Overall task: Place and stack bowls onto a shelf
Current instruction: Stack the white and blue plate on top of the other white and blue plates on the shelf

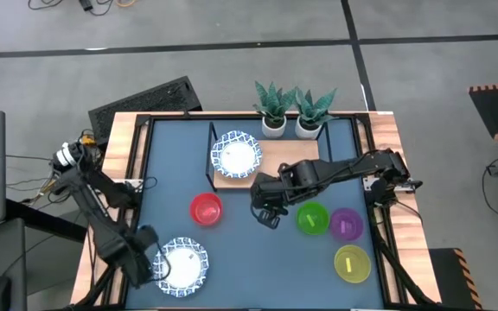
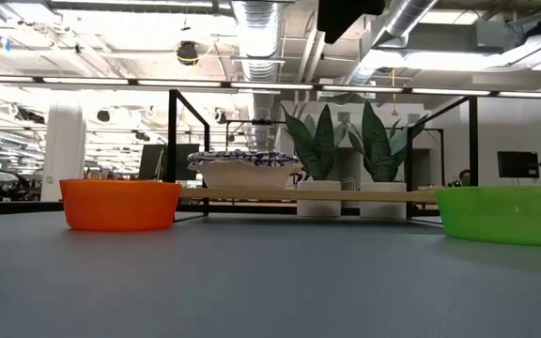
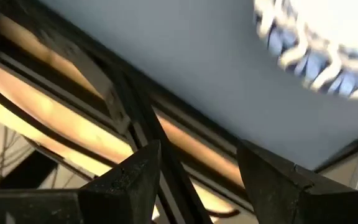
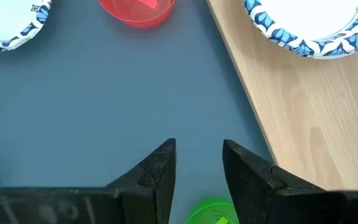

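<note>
A white blue-rimmed bowl point(image 1: 236, 155) point(image 2: 245, 167) point(image 4: 306, 25) sits on the left part of the light-wood shelf point(image 1: 271, 154) point(image 2: 364, 194) point(image 4: 309, 124). Another blue-rimmed bowl point(image 1: 182, 265) point(image 3: 322, 43) point(image 4: 8, 25) rests near the table's near-left corner. The red point(image 1: 206, 208) point(image 2: 120, 204) point(image 4: 138, 9), green point(image 1: 313, 218) point(image 2: 505, 213) point(image 4: 213, 211), purple point(image 1: 346, 224) and yellow point(image 1: 351, 263) bowls stand on the blue tabletop. My right gripper point(image 1: 266, 213) point(image 4: 197, 168) hovers open between the red and green bowls, just in front of the shelf. My left gripper point(image 1: 148, 255) point(image 3: 197, 174) is open beside the near-left bowl's left side.
Two small white plant pots point(image 1: 274, 125) point(image 1: 309, 128) stand at the far edge behind the shelf. A black wire frame point(image 1: 210, 155) rises at the shelf's left end. The table's wooden border and black rails point(image 3: 129, 124) run under my left gripper. Bare blue tabletop point(image 1: 258, 268) lies near centre.
</note>
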You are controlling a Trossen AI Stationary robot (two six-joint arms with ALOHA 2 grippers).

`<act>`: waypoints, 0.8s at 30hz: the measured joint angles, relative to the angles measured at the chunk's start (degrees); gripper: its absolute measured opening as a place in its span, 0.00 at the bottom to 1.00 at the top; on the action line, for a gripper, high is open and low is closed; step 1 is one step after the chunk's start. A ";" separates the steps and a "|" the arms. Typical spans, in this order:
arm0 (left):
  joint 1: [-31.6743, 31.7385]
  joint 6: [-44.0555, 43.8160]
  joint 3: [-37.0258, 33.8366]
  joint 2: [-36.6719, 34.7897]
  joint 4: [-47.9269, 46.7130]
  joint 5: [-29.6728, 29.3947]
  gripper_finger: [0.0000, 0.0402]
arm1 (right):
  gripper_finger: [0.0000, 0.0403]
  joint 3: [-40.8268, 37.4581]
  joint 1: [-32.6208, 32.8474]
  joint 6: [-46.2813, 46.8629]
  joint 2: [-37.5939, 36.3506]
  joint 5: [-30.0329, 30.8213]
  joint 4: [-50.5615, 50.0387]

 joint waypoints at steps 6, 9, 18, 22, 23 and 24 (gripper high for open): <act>-2.09 -3.07 -4.59 0.00 9.98 0.56 0.49 | 0.39 0.00 0.28 0.04 0.00 0.00 0.06; -1.94 -2.05 -7.03 0.00 18.20 0.05 0.49 | 0.39 0.00 0.28 0.04 0.00 0.00 -0.10; 5.18 10.12 -18.67 0.00 47.15 -6.80 0.49 | 0.39 0.00 0.33 0.15 0.00 -0.04 -0.77; 12.79 23.11 -22.51 0.00 62.46 -7.91 0.49 | 0.39 0.00 0.55 2.61 0.00 -0.30 -1.15; 14.94 26.24 -22.83 0.00 64.58 -8.06 0.49 | 0.39 0.00 0.61 3.80 0.00 -0.48 -1.25; 17.16 29.09 -22.89 0.00 65.77 -8.05 0.49 | 0.39 0.00 0.63 5.10 0.00 -0.92 -1.17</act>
